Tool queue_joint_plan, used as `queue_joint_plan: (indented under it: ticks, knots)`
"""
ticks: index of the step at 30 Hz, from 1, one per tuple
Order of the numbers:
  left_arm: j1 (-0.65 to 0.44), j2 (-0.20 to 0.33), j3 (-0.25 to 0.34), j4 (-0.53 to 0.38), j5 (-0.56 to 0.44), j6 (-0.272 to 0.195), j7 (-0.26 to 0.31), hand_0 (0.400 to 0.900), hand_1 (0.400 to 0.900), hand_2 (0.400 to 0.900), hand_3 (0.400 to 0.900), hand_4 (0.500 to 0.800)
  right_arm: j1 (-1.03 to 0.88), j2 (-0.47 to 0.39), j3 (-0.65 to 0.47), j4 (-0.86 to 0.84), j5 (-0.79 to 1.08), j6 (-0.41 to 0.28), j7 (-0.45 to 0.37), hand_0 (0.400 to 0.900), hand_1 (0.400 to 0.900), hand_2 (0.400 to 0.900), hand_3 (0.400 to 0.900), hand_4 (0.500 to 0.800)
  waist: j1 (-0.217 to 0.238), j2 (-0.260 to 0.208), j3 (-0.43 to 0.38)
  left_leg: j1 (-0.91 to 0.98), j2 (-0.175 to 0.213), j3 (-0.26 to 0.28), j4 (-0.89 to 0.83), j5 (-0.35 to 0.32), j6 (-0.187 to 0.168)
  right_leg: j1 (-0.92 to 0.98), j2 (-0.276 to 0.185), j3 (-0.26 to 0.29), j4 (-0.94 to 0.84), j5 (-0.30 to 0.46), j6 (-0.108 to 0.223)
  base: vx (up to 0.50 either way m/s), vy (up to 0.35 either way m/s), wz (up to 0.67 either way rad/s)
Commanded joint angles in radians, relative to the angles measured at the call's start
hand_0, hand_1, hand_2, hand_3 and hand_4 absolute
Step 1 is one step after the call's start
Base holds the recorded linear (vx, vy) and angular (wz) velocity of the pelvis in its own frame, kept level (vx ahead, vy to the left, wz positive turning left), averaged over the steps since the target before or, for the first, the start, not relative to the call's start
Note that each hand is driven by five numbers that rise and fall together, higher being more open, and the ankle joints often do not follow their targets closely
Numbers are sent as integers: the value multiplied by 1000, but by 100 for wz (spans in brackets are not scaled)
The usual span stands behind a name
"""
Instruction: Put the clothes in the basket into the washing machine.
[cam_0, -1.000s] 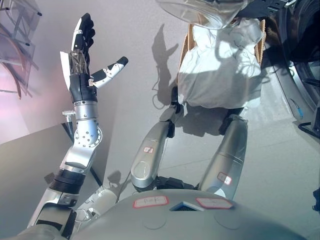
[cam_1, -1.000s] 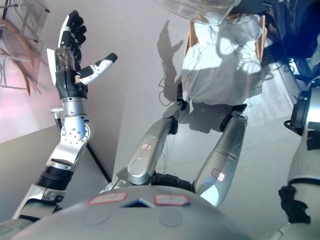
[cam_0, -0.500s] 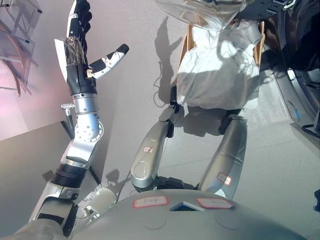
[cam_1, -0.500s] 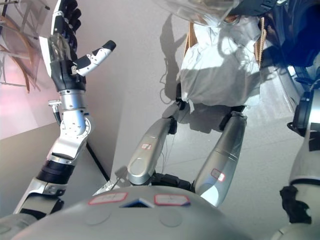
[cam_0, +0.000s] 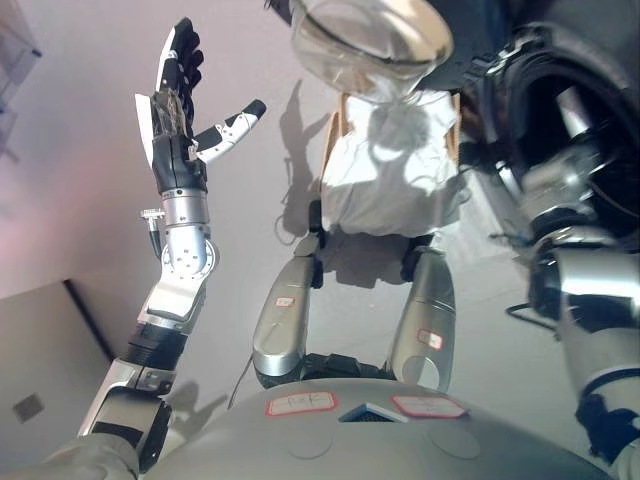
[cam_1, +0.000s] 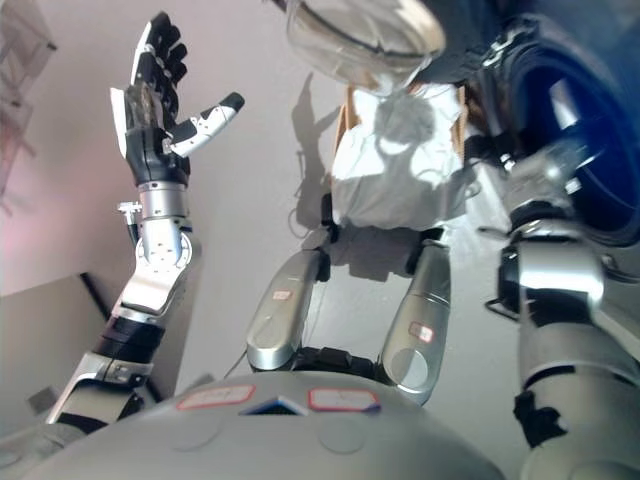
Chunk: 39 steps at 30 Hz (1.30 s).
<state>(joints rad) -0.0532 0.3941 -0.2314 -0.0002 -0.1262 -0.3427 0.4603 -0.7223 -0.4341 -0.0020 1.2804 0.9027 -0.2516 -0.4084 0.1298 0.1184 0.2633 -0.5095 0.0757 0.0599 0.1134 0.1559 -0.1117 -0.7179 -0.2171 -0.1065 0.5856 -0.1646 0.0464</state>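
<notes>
A wicker basket (cam_0: 334, 135) stands on the floor ahead, heaped with white clothes (cam_0: 390, 175). The washing machine is at the upper right, with its round glass door (cam_0: 365, 40) swung open above the basket and its dark drum opening (cam_0: 600, 120) beside it. My left hand (cam_0: 180, 115) is raised high at the left, fingers straight and spread, holding nothing, well away from the basket. My right arm (cam_0: 585, 290) rises along the right side toward the drum opening. Its hand is lost in the dark of the opening.
A grey floor (cam_0: 500, 300) lies between me and the basket. A darker grey slab (cam_0: 40, 350) sits at the lower left. The machine's front fills the right edge.
The whole view has shifted, so the basket and door now sit more to the left. My right arm has come into view at the drum opening. The left hand stays raised and open.
</notes>
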Motion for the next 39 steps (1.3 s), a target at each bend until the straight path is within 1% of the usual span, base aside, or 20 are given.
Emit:
queue_joint_plan:
  ticks: [1,3,6,8,9,11,13,14,15,16,17,18,19,21,23,24,25,27,32,39]
  knots:
    - [-43,-50,50,-7,-14,-48,-15,900,900,900,900,800,133,68,26,-62,-19,-41,53,900,900,900,900,800,1,2,-85,31,22,-55,-10,-55,6,163,43,-70,-177,64,22,105,26,-5]
    - [-25,-64,48,12,-15,-42,-32,900,900,900,900,800,213,139,39,-74,-25,-43,73,900,900,900,900,800,-9,-17,-94,71,23,-54,-21,-59,9,216,47,-78,-213,76,25,91,30,-6]
    - [7,-82,48,54,-38,-28,-76,900,900,900,900,800,322,206,58,-52,-63,-18,106,900,900,900,900,800,-23,-41,-129,134,31,-54,-46,-64,12,299,50,-85,-283,105,36,102,57,-12]
    - [50,-99,40,110,-73,-15,-141,900,900,900,900,800,414,226,69,-16,-134,17,136,900,900,900,900,800,-40,-64,-164,204,28,-43,-69,-81,15,380,48,-86,-340,120,49,105,104,-18]
    - [51,-99,40,110,-73,-16,-141,900,900,900,900,800,416,227,70,-17,-135,17,136,900,900,900,900,800,-40,-62,-165,205,30,-44,-73,-76,15,384,50,-87,-349,128,49,92,99,-16]
    - [86,-97,35,167,-72,2,-184,900,900,900,900,800,483,228,67,3,-200,37,151,900,900,900,900,800,-58,-77,-196,253,28,-38,-98,-85,15,436,46,-84,-404,146,61,96,69,-16]
    - [108,-99,29,290,-54,22,-205,900,900,900,900,800,530,222,89,25,-310,61,158,900,900,900,900,800,-71,-88,-222,296,24,-27,-122,-91,17,478,44,-74,-455,166,73,99,81,-30]
    - [112,-111,33,376,-58,33,-211,900,900,900,900,800,547,210,118,37,-417,80,157,900,900,900,900,800,-74,-96,-234,319,22,-17,-135,-96,17,500,44,-68,-480,173,81,85,68,-35]
    - [117,-109,38,415,-56,35,-217,900,900,900,900,800,561,209,147,38,-489,88,152,900,900,900,900,800,-76,-101,-251,330,19,-11,-147,-94,17,512,46,-64,-506,184,85,56,64,-33]
    - [118,-116,34,527,-47,50,-232,900,900,900,900,800,566,198,228,47,-656,112,153,900,900,900,900,800,-75,-109,-260,350,19,-1,-161,-95,17,529,44,-59,-526,196,92,43,48,-20]
    - [121,-110,30,550,-38,57,-247,900,900,900,900,800,585,190,251,37,-709,116,159,900,900,900,900,800,-78,-113,-275,356,19,4,-170,-93,17,535,45,-57,-539,202,94,44,49,-16]
    - [118,-114,20,659,-5,70,-257,900,900,900,900,800,595,183,295,48,-813,138,163,900,900,900,900,800,-84,-117,-286,375,19,10,-183,-93,15,551,45,-57,-553,206,97,51,33,-5]
    - [116,-116,15,716,11,77,-257,900,900,900,900,800,612,180,294,45,-833,136,164,900,900,900,900,800,-89,-120,-297,379,19,8,-187,-93,14,557,45,-57,-562,209,99,53,38,-3]
    - [102,-134,4,911,46,111,-276,900,900,900,900,800,649,176,287,50,-882,147,181,900,900,900,900,800,-106,-122,-315,396,18,11,-191,-96,12,581,40,-58,-573,211,106,50,34,3]
    - [60,-163,0,1194,117,156,-293,900,900,900,900,800,681,188,225,90,-893,155,201,900,900,900,900,800,-126,-127,-329,423,15,20,-186,-108,16,609,33,-55,-565,206,108,56,40,2]
    - [58,-164,-1,1196,117,155,-293,900,900,900,900,800,681,187,225,90,-894,155,201,900,900,900,900,800,-126,-127,-327,425,15,20,-186,-108,16,610,33,-55,-565,206,108,75,36,-3]
    - [59,-170,6,1263,135,179,-301,900,900,900,900,800,692,193,206,101,-896,162,212,900,900,900,900,800,-130,-127,-335,436,14,23,-184,-114,17,621,30,-56,-563,203,109,52,26,-2]
    - [65,-170,12,1347,177,197,-312,900,900,900,900,800,701,199,184,110,-913,164,223,900,900,900,900,800,-136,-128,-342,458,14,31,-184,-124,19,638,25,-53,-560,199,110,69,45,-7]
    - [82,-171,34,1393,209,211,-334,900,900,900,900,800,717,199,168,107,-939,169,248,900,900,900,900,800,-139,-131,-357,484,11,40,-182,-139,23,656,20,-40,-569,200,115,31,31,-7]
    - [76,-175,24,1378,231,216,-333,900,900,900,900,800,724,195,180,109,-954,174,268,900,900,900,900,800,-136,-135,-351,493,9,40,-181,-144,26,661,12,-37,-569,204,118,-1,5,2]
